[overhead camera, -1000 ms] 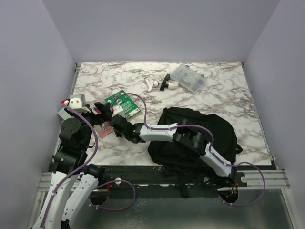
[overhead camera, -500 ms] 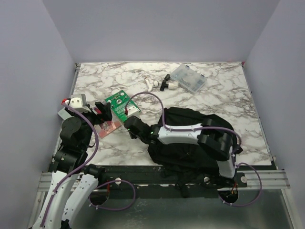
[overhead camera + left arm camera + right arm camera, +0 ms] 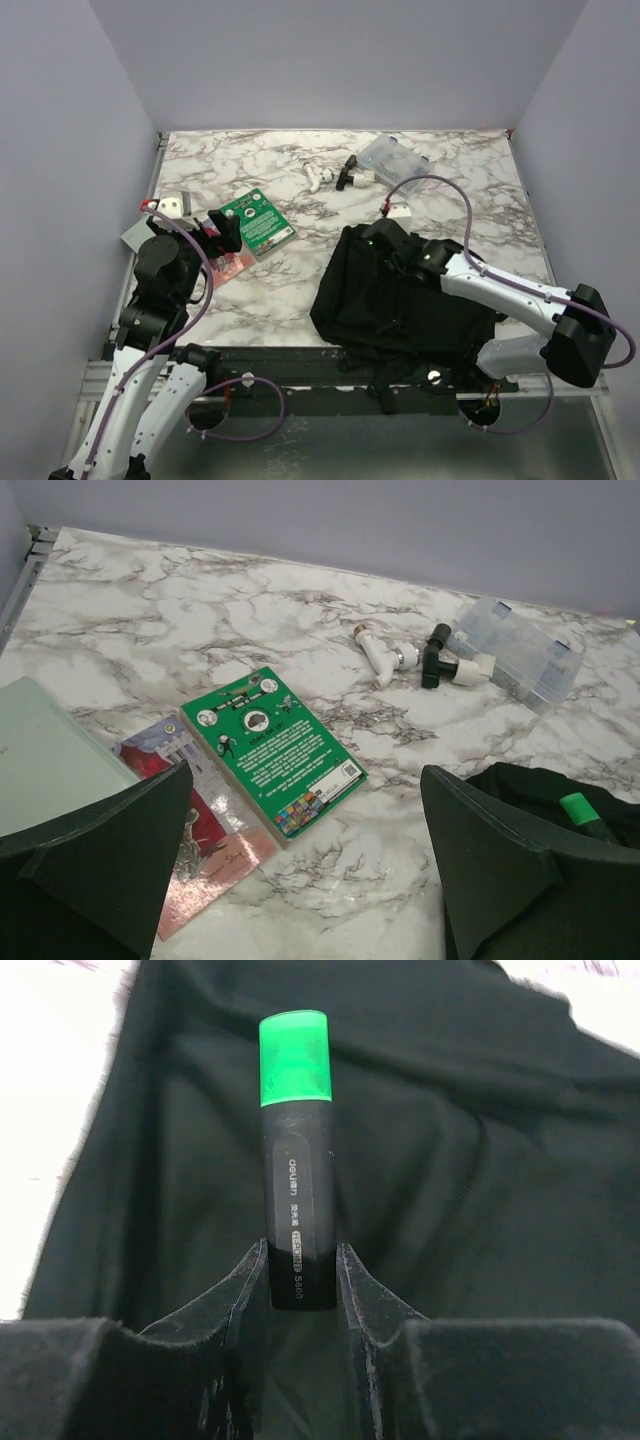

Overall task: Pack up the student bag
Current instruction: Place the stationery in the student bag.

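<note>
The student bag (image 3: 385, 305) lay flat at about 5 o'clock on the marble desk (image 3: 290, 295), with its near edge at the desk's front rim. The right arm (image 3: 500, 290) reached across the bag from 4 o'clock, its wrist over the bag's far left corner. The right jaws stood narrow, clamped on the lower end of a black highlighter (image 3: 296, 1170). Its green cap pointed straight away from the wrist, toward 12 o'clock in the wrist view. Black bag fabric filled the view behind the pen, but whether the pen touched it could not be told. The left arm (image 3: 160, 285) sat at the desk's 9 o'clock edge. The left jaws were spread wide and held nothing, raised above the desk and pointed toward 2 o'clock. Between the two spread fingers, in the left wrist view, lay a green booklet (image 3: 275, 745). A pink and red card (image 3: 205, 830) lay just beside it at 7 o'clock, its corner tucked under the booklet's edge. A pale green sheet (image 3: 45, 765) lay at the card's 9 o'clock side. At the far side of the desk, near 1 o'clock, sat a clear plastic box (image 3: 396, 162). Just beside the box, at its 9 o'clock, lay a black and white fitting (image 3: 352, 175) and a white fitting (image 3: 318, 178), all well apart from the bag.
</note>
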{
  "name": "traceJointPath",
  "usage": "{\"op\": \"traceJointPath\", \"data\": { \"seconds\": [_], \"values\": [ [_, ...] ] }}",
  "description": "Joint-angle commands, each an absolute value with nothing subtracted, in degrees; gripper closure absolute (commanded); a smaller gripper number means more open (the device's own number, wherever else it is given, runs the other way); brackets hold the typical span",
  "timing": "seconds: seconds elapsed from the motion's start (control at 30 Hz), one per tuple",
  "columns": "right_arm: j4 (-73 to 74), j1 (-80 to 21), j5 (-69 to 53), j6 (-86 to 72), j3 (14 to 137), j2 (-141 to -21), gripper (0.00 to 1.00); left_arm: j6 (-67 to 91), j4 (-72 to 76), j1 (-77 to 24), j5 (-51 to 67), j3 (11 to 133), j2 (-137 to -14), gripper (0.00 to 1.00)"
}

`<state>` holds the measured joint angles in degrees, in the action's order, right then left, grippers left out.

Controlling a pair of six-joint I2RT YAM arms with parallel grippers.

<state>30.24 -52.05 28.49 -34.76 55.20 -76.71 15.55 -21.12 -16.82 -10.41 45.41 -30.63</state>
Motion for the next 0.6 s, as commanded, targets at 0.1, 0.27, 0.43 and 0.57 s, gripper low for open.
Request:
{"op": "traceJointPath", "data": {
  "seconds": [0.1, 0.27, 0.43, 0.57],
  "values": [
    [56.66, -45.67, 24.73, -47.59, 54.4, -71.71, 0.99, 16.61, -21.8, -16.35, -6.91, 46.13, -31.48, 0.02],
    [64.11, -45.53, 24.01, -50.12, 55.32, -70.94, 0.99, 16.78, -22.29, -16.35, -5.65, 46.69, -32.86, 0.02],
    [63.25, -45.53, 20.4, -48.11, 53.87, -69.65, 0.99, 16.98, -22.73, -16.34, -4.0, 47.09, -34.19, 0.02],
    [58.91, -45.53, 13.68, -42.83, 52.85, -68.3, 0.99, 17.05, -22.9, -16.35, -3.55, 47.35, -34.88, 0.03]
  ]
}}
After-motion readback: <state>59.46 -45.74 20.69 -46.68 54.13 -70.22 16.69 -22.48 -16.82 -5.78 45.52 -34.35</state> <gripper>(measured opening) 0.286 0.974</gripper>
